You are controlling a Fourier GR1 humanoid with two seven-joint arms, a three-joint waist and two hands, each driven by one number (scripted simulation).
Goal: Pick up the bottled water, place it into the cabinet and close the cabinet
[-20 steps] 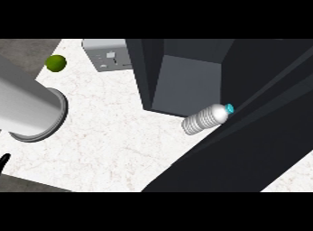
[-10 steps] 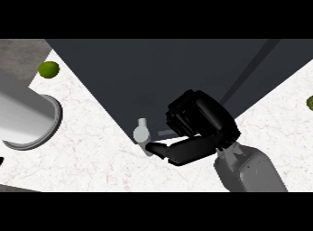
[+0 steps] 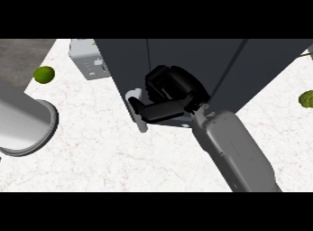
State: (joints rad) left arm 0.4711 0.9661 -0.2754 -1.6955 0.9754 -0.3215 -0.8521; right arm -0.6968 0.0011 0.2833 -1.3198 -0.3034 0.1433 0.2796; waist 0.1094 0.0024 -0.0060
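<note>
One black right robot hand (image 3: 167,95) is at the pale door handle at the near edge of the dark grey cabinet (image 3: 185,58) on the white marble desk (image 3: 105,149), so closing looks underway.

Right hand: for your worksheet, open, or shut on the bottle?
Not shut on the bottle: the right hand is at the cabinet's pale door handle.

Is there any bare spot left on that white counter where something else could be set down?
Yes. The widest bare patch of counter lies between the big grey cylinder and the robot's right forearm. A smaller one sits between the cabinet and the broccoli. It is crowded at the cabinet's front, where the right hand is at the door handle.
</note>
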